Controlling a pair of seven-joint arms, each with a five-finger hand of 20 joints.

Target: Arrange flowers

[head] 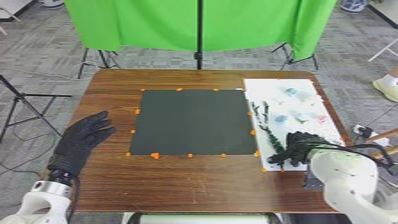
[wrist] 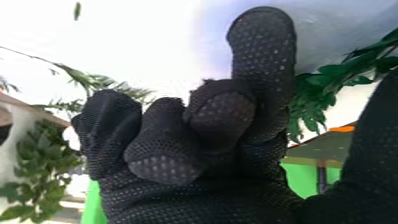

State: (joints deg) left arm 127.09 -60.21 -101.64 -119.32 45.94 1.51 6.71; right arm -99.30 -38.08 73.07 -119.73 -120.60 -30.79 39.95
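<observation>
Slender green leafy stems [head: 274,144] lie ahead and just left of the black fabric-gloved right hand [head: 304,145], its thumb standing wide of one straight finger.

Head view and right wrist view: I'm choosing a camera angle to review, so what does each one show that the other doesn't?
Head view: the left robot hand over the table's left side, and the white right arm reaching in.

Right wrist view: a small lone leaf against white, plus separate leaf shapes in close-up.

Both: the right robot hand, leafy green stems, orange markers and the green cloth.
</observation>
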